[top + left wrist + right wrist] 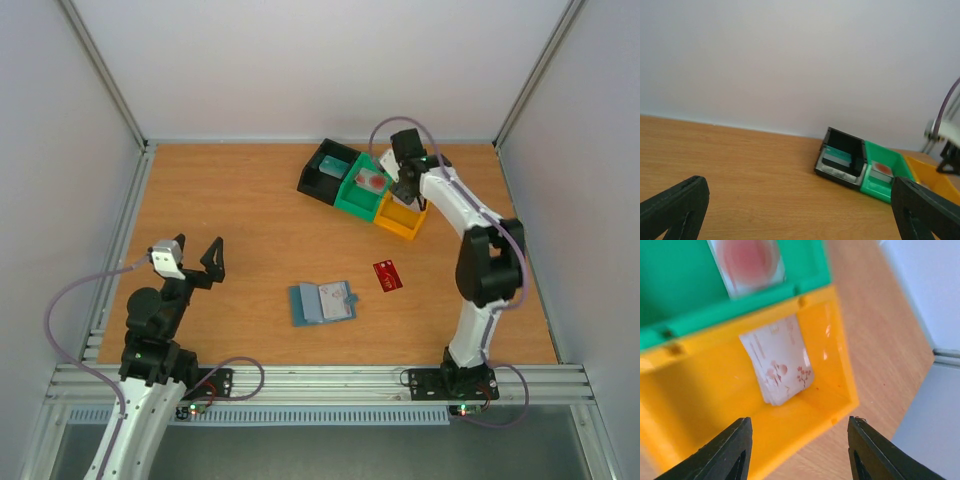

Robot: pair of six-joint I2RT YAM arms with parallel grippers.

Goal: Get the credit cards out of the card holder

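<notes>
Pale blossom-printed card (pixel 780 360) lies in the orange bin (pixel 700 400) under the right gripper (pixel 799 432), jaws parted and empty; the left gripper (pixel 799 187) gapes wide. Mid-table, the blue card holder (pixel 323 303) lies open, a dark red card (pixel 387 274) near it.

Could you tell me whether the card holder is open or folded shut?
Open: the card holder lies spread flat on the table, both halves side by side.

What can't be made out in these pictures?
1. Card holder, top view: too small to tell whether its pockets hold cards.
2. Red-spotted card in the green bin, right wrist view: blurred, cut off by the top edge.
3. Orange bin interior, top view: partly hidden by the right gripper.
</notes>
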